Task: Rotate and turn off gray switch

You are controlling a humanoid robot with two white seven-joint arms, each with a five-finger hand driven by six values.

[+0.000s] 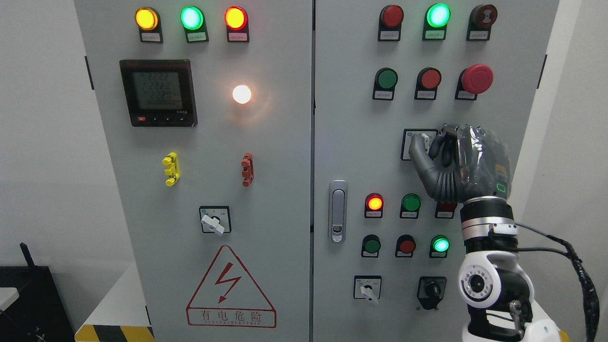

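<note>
head view: a grey electrical cabinet (285, 190) fills the frame, with two doors side by side. the right robot hand (434, 149) rises from the lower right on a white and black forearm and is raised against the right door. its thumb and fingers are curled around the gray switch (422, 141), which sits on a white square plate at mid height on the right door, below a row of green, red and large red mushroom buttons. the switch knob is mostly hidden by the fingers; its pointing direction cannot be told. the left robot hand does not show.

below the grasped switch, a lit red lamp (374, 203) and a lit green lamp (441, 245) are on. a similar rotary switch (368, 289) sits near the bottom of the right door, and another (213, 222) on the left door above the red warning triangle (231, 289). a door latch (337, 211) stands near the seam. the left door carries a digital meter (157, 92) and a glowing white lamp (242, 94).
</note>
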